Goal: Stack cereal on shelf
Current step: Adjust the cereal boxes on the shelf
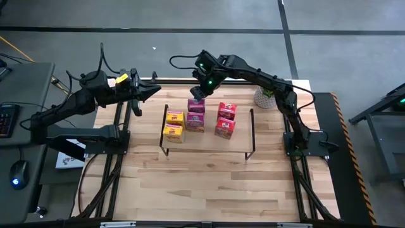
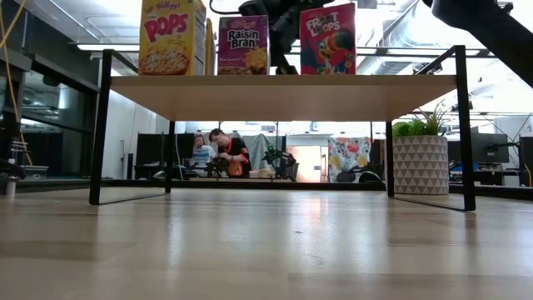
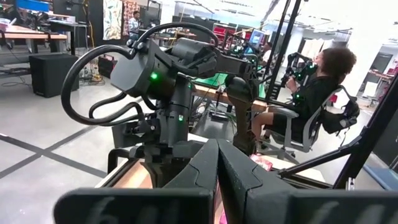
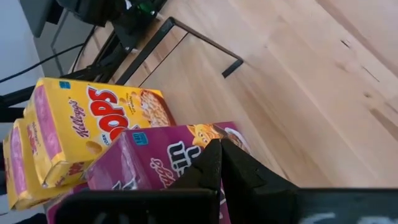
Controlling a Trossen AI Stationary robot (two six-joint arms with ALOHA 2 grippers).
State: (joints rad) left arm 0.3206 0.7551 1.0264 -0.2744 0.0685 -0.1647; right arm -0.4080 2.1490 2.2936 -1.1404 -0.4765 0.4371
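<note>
Overhead, a wooden table is seen filling the middle of the frame, with a potted plant in a white patterned pot at its upper right. In the low view the same pot stands on the tabletop at the right, behind the black wire leg of the shelf, and a person is seen far off in the room beneath the shelf top; another seated person shows in the right half of the left wrist view.

The shelf is placed at the centre of the table, and six cereal boxes are set on its light wood top in three pairs: two yellow boxes on the left, two magenta-pink boxes in the middle, two red boxes on the right. Nothing is seen blocking the boxes from above except the right arm itself.

The right gripper is held just above the far magenta-pink box, at upper centre of the overhead frame; its fingers are pressed together with nothing between them, the tips pointing at the pink box top in the right wrist view. The left gripper is parked at the table's upper left edge, well apart from the shelf, fingers likewise closed and empty.
</note>
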